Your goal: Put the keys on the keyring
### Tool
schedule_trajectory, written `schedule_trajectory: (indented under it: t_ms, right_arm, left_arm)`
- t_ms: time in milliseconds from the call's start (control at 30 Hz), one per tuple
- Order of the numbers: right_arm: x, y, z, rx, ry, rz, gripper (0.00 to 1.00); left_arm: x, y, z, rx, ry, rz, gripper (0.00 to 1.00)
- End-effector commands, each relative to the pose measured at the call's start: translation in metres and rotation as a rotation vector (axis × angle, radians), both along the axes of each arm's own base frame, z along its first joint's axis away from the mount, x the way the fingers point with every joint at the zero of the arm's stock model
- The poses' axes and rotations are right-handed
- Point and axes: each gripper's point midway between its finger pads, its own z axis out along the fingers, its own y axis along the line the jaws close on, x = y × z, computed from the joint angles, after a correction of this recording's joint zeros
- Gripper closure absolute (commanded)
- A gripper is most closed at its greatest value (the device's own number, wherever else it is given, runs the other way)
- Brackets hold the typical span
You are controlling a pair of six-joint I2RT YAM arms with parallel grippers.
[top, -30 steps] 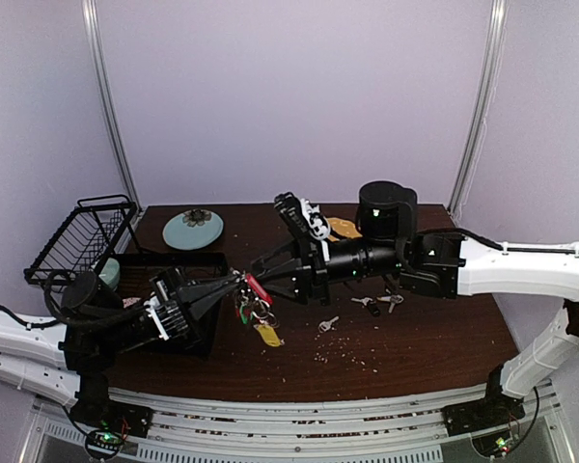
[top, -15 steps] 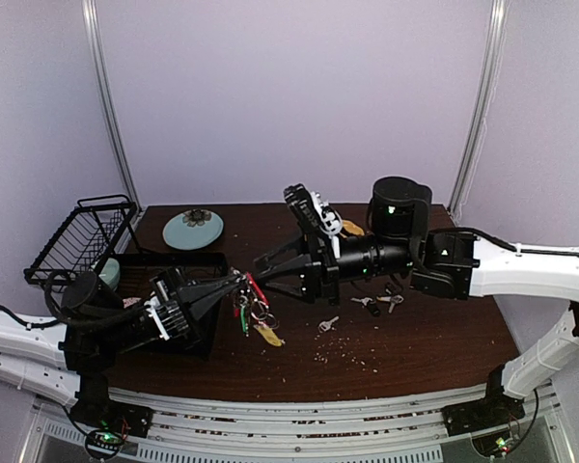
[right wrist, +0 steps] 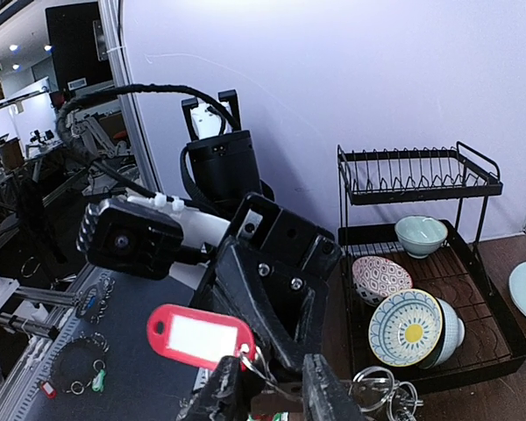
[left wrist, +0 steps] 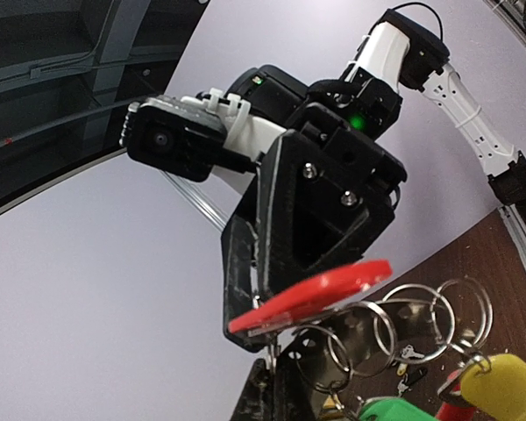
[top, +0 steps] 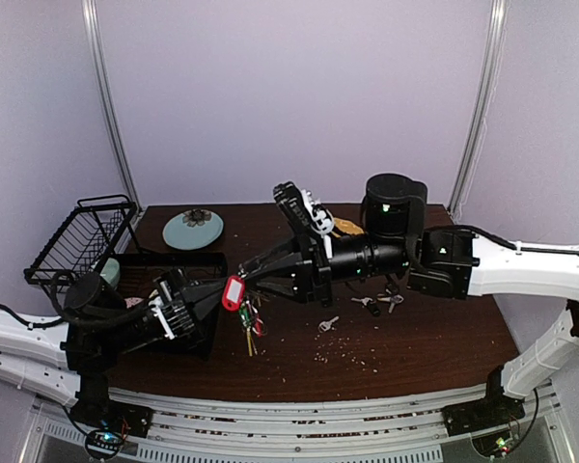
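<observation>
One red tag point(right wrist: 200, 335), white label, keyring point(left wrist: 394, 320) in left tool point(top: 215, 295)

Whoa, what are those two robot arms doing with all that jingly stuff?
The left gripper holds a bunch of silver metal rings with coloured plastic tags in the air above the dark wooden table. The right gripper, jaws apart, is right at its red tag. A few small silver keys lie loose on the table, not yet on the rings.

red tag point(top: 234, 292), silver keyring point(left wrist: 394, 309), dark brown table point(top: 425, 338)
</observation>
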Motion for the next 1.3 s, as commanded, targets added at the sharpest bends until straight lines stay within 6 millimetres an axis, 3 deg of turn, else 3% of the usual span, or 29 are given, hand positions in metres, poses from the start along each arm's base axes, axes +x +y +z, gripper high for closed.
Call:
schedule_trajectory:
  t_ms: [0, 300, 500, 600, 700, 767, 900, 1000, 1267]
  right_arm:
    - [0.0, 0.01, 0.018, 0.019, -0.012, -0.03, 0.76]
    - [0.001, 0.019, 0.029, -0.006, -0.032, -0.044, 0.6]
    - [-0.003, 0.009, 0.048, 0.013, -0.035, -0.042, 0.57]
    - [0.007, -0.003, 0.052, 0.0, -0.051, -0.108, 0.57]
    - [0.014, -0.017, 0.043, -0.057, -0.122, -0.156, 0.62]
    - [0.011, -0.023, 0.031, -0.106, -0.164, -0.131, 0.7]
    - [-0.004, -0.022, 0.01, -0.191, -0.198, -0.022, 0.74]
    - [-0.006, -0.018, 0.006, -0.193, -0.217, 0.0, 0.8]
    - [-0.013, -0.009, 0.004, -0.148, -0.267, 0.008, 0.85]
  left_arm:
    - [0.0, 0.003, 0.014, -0.057, 0.001, 0.002, 1.0]
    - [-0.014, 0.006, 0.021, -0.166, 0.122, -0.136, 1.0]
    - [-0.014, 0.007, 0.023, -0.19, 0.146, -0.151, 1.0]
    - [-0.005, 0.005, 0.022, -0.176, 0.164, -0.102, 1.0]
    - [-0.008, 0.006, 0.025, -0.177, 0.161, -0.114, 1.0]
    - [-0.01, 0.007, 0.029, -0.182, 0.17, -0.131, 1.0]
    - [-0.021, 0.007, 0.031, -0.176, 0.183, -0.199, 1.0]
    - [-0.028, 0.006, 0.03, -0.169, 0.184, -0.241, 1.0]
    - [-0.029, 0.003, 0.033, -0.169, 0.186, -0.254, 1.0]
